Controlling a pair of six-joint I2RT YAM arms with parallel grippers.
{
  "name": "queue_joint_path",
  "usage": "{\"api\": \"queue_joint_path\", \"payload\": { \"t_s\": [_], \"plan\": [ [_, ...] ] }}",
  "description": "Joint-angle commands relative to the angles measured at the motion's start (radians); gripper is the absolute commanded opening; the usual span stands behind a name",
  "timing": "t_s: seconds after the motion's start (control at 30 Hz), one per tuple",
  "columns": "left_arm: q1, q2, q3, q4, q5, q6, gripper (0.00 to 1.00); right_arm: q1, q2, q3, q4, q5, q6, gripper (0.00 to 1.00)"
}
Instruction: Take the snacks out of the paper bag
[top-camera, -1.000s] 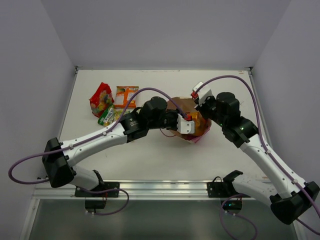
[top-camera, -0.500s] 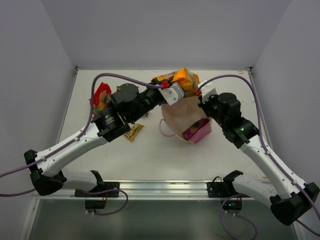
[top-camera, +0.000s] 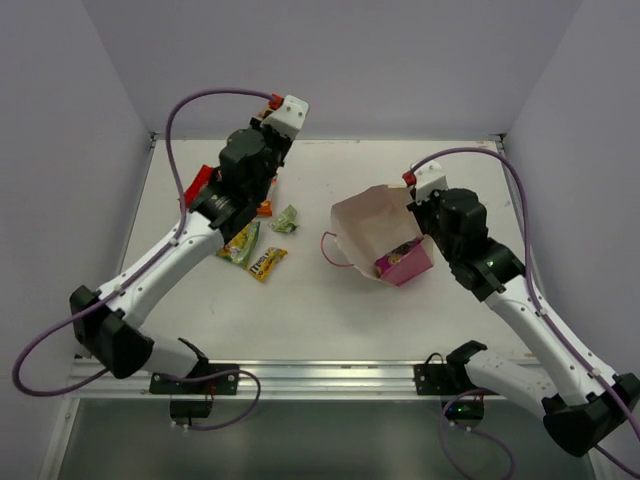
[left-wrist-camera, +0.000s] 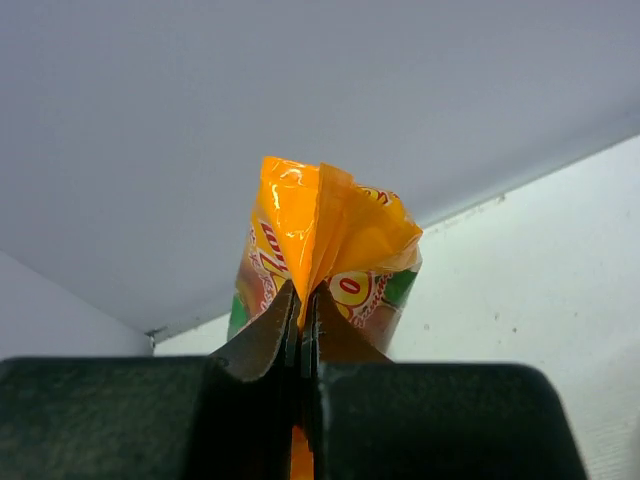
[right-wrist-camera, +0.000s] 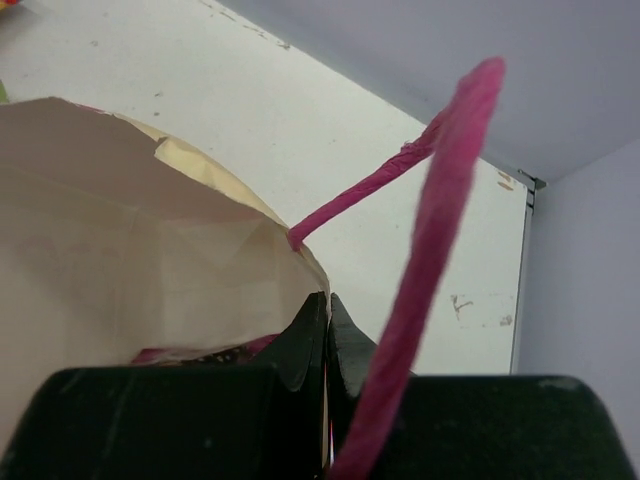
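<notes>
While left gripper hangs high over far-left table, jaws pinching orange packet, right gripper jaws clamp rim of paper bag, mid-table, mouth open. Yellow bar wrapper and green-yellow packet lie left of bag.

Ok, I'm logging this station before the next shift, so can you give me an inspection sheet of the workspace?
Surface: white table, faint specks.
Job's things: paper bag open, tipped; red packet, green-yellow packet, yellow bar and pale green packet lie left of it; orange packet held aloft.
Clutter: nothing seen.
Grippers: left gripper shut on orange packet; right gripper shut on the bag's rim.
Cables: purple cables loop above both arms.
Surroundings: grey walls on three sides.
</notes>
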Motion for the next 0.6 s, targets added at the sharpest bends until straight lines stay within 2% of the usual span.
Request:
{"api": "queue_joint_path", "payload": {
  "t_s": [0.0, 0.13, 0.27, 0.37, 0.4, 0.43, 0.47, 0.57],
  "plan": [
    [0.021, 0.126, -0.005, 0.091, 0.054, -0.096, 0.0, -0.004, -0.056, 0.024, 0.049, 0.054, 0.074, 0.0],
    [0.044, 0.278, 0.03, 0.143, 0.068, -0.126, 0.0, -0.004, -0.077, 0.004, 0.025, -0.005, 0.16, 0.0],
    [0.058, 0.424, 0.05, 0.269, 0.054, -0.137, 0.0, -0.005, -0.091, -0.022, 0.028, -0.052, 0.185, 0.0],
    [0.069, 0.542, 0.116, 0.26, 0.048, -0.174, 0.0, -0.005, -0.094, -0.023, 0.022, -0.083, 0.183, 0.0],
    [0.07, 0.568, 0.132, 0.251, 0.042, -0.174, 0.07, -0.004, -0.094, -0.023, 0.023, -0.086, 0.179, 0.0],
    [0.07, 0.565, 0.139, 0.237, 0.044, -0.177, 0.18, -0.004, -0.096, -0.023, 0.026, -0.087, 0.17, 0.0],
    [0.07, 0.553, 0.144, 0.222, 0.06, -0.183, 0.42, -0.005, -0.099, -0.025, 0.029, -0.08, 0.164, 0.0],
    [0.067, 0.395, 0.098, 0.203, 0.067, -0.229, 0.8, -0.004, -0.096, -0.028, 0.068, -0.051, 0.128, 0.0]
  ]
}}
